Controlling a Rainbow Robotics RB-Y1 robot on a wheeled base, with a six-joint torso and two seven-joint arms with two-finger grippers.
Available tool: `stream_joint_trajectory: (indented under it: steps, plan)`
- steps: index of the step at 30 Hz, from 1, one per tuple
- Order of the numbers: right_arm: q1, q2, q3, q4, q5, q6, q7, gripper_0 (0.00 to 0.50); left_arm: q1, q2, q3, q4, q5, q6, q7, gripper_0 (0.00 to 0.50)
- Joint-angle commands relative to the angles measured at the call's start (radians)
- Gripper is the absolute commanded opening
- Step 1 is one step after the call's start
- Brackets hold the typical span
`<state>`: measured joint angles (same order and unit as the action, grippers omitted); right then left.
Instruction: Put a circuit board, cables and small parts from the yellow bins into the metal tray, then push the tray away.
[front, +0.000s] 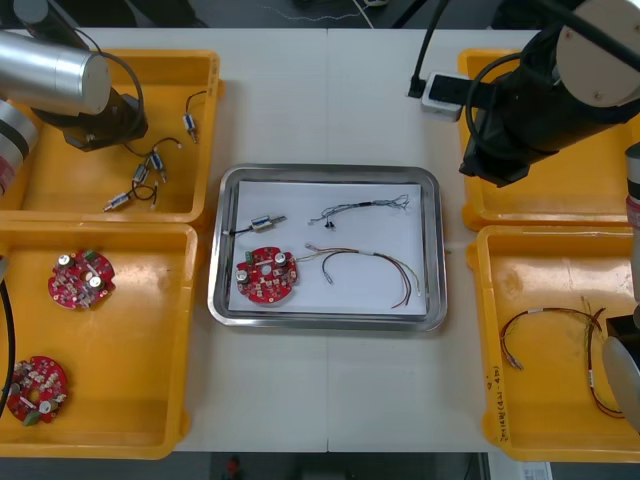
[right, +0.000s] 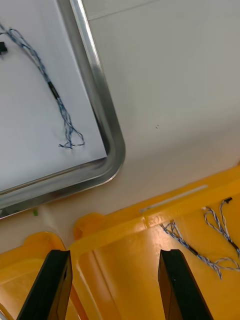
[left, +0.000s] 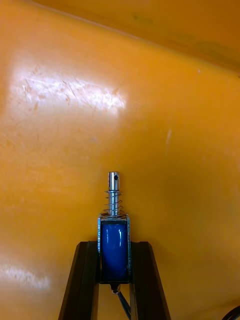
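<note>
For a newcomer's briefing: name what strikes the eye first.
The metal tray at the table's middle, white inside, holds a red circuit board, a small metal part and two cables. The left pincer is shut on a blue small metal part above a yellow bin; the right pincer hangs open near the tray's corner.

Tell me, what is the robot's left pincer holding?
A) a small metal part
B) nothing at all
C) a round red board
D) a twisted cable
A: the left pincer is shut on a small metal part with a blue body and a spring, over a yellow bin.
</note>
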<state>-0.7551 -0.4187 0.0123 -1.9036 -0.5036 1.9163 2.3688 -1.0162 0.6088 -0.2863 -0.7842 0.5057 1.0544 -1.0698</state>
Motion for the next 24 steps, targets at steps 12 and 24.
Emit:
stream_joint_trajectory:
  steps: [12, 24]
  plan:
    - [0.122, -0.111, -0.232, -0.146, -0.004, 0.004, -0.425, 0.500, -0.038, 0.019, 0.098, -0.211, -0.039, 0.246, 0.051, 0.000]
    - [0.309, -0.170, -0.334, -0.268, -0.001, 0.004, -0.712, 0.500, -0.036, 0.022, 0.124, -0.425, -0.006, 0.498, 0.042, 0.000]
